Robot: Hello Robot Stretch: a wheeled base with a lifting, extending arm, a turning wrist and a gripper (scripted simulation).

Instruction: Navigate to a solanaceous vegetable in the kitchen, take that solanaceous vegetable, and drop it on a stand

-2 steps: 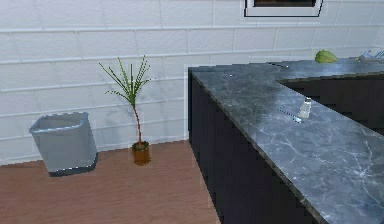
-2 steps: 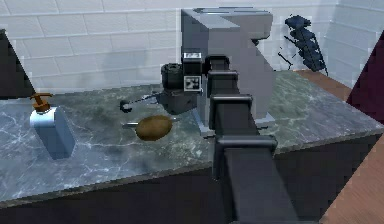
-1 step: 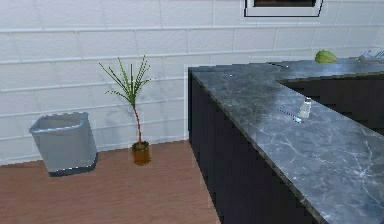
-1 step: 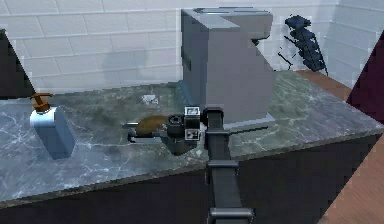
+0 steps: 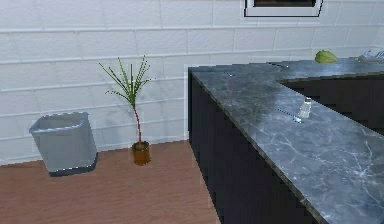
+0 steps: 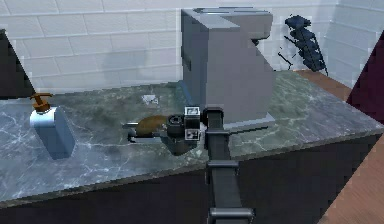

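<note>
A brown rounded lump (image 6: 153,122) lies on the dark marbled countertop (image 6: 100,165) in the arm side view. The arm (image 6: 221,170) rises from the bottom edge, with its two white marker squares (image 6: 190,114) at the far end. Left of them is the gripper (image 6: 138,132), its thin fingers reaching to either side of the brown lump, one behind it and one in front. I cannot tell whether it holds anything. In the forward view a green rounded thing (image 5: 326,57) sits at the far back of the counter (image 5: 330,150).
A pale blue soap bottle (image 6: 50,126) with a brown pump stands left of the gripper. A large grey appliance (image 6: 226,62) rises behind the arm. A dark rack (image 6: 306,40) stands at the back right. In the forward view: small shaker (image 5: 303,110), potted plant (image 5: 131,100), grey bin (image 5: 64,142).
</note>
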